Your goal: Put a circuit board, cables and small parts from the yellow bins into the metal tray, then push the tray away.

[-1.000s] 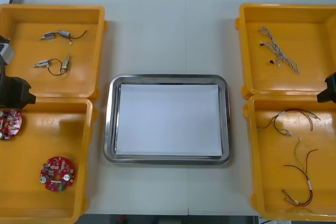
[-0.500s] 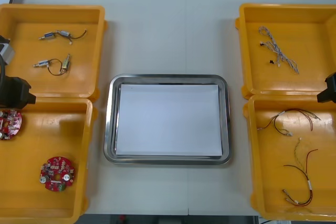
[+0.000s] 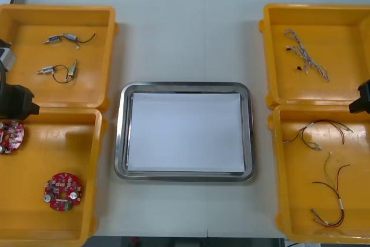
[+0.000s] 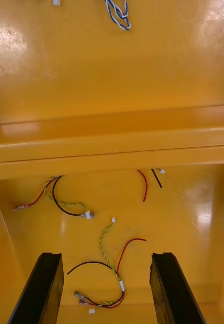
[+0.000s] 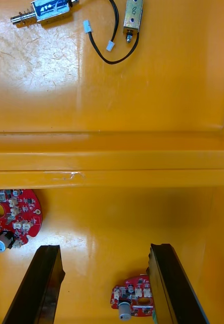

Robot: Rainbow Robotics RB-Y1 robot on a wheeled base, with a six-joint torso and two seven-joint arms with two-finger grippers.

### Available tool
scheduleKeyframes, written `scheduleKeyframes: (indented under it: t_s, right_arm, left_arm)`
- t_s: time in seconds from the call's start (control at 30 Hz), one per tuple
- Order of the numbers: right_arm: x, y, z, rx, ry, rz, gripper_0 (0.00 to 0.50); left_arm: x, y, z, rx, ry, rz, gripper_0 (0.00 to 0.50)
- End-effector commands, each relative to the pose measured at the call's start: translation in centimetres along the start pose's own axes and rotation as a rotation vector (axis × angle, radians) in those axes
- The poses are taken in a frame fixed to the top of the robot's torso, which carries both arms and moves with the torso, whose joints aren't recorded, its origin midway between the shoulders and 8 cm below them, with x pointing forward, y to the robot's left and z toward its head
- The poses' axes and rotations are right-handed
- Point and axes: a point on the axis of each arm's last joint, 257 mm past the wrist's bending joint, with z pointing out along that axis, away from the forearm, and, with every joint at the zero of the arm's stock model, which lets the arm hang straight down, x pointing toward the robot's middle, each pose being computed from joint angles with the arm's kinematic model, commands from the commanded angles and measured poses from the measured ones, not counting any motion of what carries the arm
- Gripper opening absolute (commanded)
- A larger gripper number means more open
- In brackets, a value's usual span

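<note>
The left gripper (image 5: 104,248), jaws apart, hangs over red circuit boards (image 5: 13,217) in the near yellow bin (image 5: 142,223) at the counter's (image 3: 173,39) left edge. The right gripper (image 4: 106,255), likewise apart, hangs over cables (image 4: 102,242) at its right edge. The metal tray (image 3: 184,87) lies mid-counter.

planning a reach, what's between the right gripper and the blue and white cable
Right wrist view: red and yellow cables just past the right gripper, then the two bins' adjoining walls.

The metal tray (image 3: 184,87) sits between the yellow bins (image 3: 87,79), its white inside reachable from above, bare table (image 3: 185,33) beyond its far rim. Ahead of the left gripper (image 5: 105,248) the bins' adjoining walls (image 5: 112,164) form a ridge; a circuit board (image 5: 132,299) lies by one spread finger (well below it)
</note>
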Motion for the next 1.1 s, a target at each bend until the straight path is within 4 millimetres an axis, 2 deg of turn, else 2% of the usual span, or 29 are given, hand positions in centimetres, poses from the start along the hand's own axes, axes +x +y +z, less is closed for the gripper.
scheduleKeyframes:
  t_s: [0.03, 0.07, 0.17, 0.2, 0.53, 0.6, 0.8, 1.1]
  right_arm:
    - [-0.9, -1.1, -1.5, 0.032, -0.026, -0.006, 0.5]
    - [1.1, -1.1, 0.2, 0.023, 0.034, -0.001, 0.5]
    - [1.4, -1.4, 0.1, 0.029, 0.038, -0.006, 0.5]
    - [1.8, -1.3, 0.2, 0.022, 0.049, -0.009, 0.5]
    - [5.2, -2.6, 1.6, 0.029, 0.125, -0.02, 0.5]
    - [5.9, -2.9, 1.8, 0.039, 0.136, -0.029, 0.5]
    - [6.8, -3.7, 2.6, 0.078, 0.103, -0.074, 0.5]
    - [7.8, -4.5, 4.6, 0.077, 0.061, -0.22, 0.5]
  left_arm:
    - [-0.1, 1.0, -1.0, -0.048, -0.012, 0.133, 0.5]
    - [-0.1, 1.0, -1.0, -0.048, -0.012, 0.133, 0.5]
    - [-0.1, 1.0, -1.0, -0.048, -0.012, 0.133, 0.5]
    - [0.8, 0.6, -0.3, -0.029, 0.006, 0.121, 0.5]
    - [0.6, 0.9, -1.1, -0.017, -0.005, 0.136, 0.5]
    - [1.2, 1.2, -1.2, -0.02, 0.005, 0.144, 0.5]
    - [5.8, 2.6, -0.9, -0.055, 0.067, 0.18, 0.5]
    - [8.6, 3.1, -1.0, -0.057, 0.038, 0.207, 0.5]
